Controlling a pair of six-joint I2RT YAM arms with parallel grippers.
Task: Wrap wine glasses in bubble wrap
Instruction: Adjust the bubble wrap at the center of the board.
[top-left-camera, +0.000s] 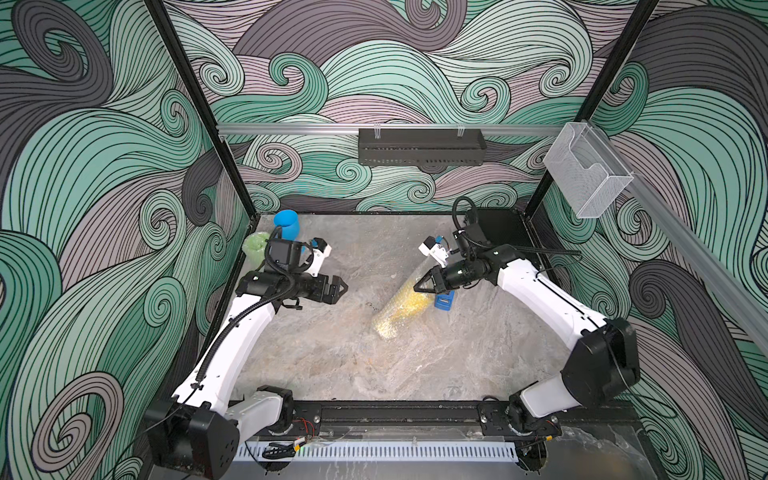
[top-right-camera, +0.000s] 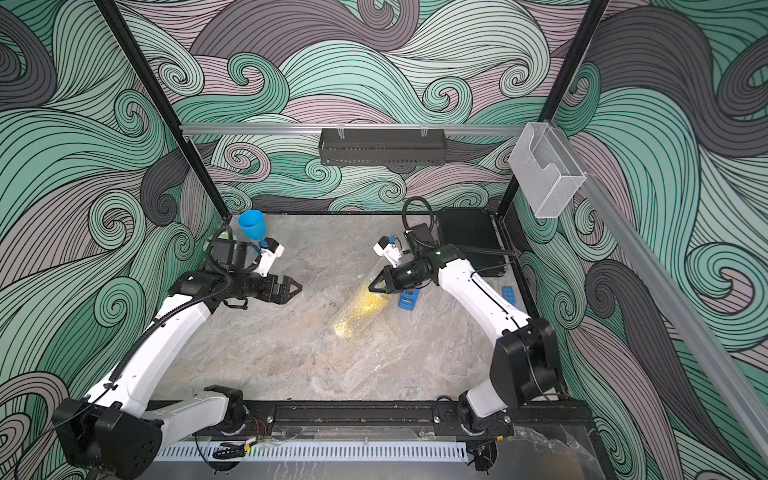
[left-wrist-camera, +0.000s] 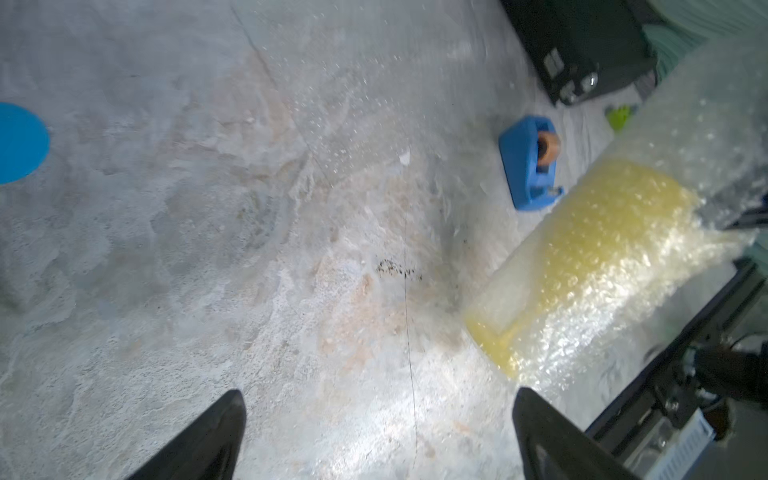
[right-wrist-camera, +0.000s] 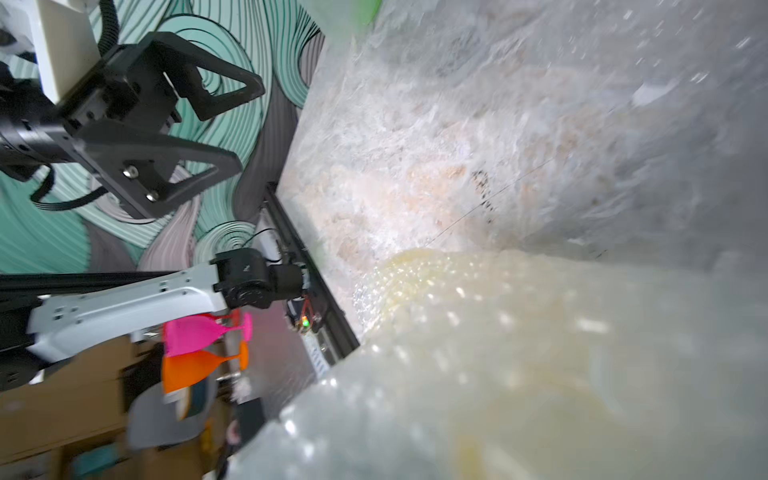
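Pinching the bubble wrap (left-wrist-camera: 685, 124) at the roll's far end, the right gripper (top-left-camera: 417, 286) is clamping shut on it — the wrapped yellow goblet (top-left-camera: 405, 305) is hanging in the air, its long axis slanting from those jaws toward the front, with the open left gripper (top-left-camera: 338, 289) hanging well apart.

Yellow goblet (top-left-camera: 406, 306) in bubble wrap (top-left-camera: 384, 326) at right hand (top-left-camera: 417, 286), beside tape dispenser (top-left-camera: 444, 301)

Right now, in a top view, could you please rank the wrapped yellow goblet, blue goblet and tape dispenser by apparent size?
Largest: wrapped yellow goblet.
Next: blue goblet, lower part hidden.
Smallest: tape dispenser, partly hidden.
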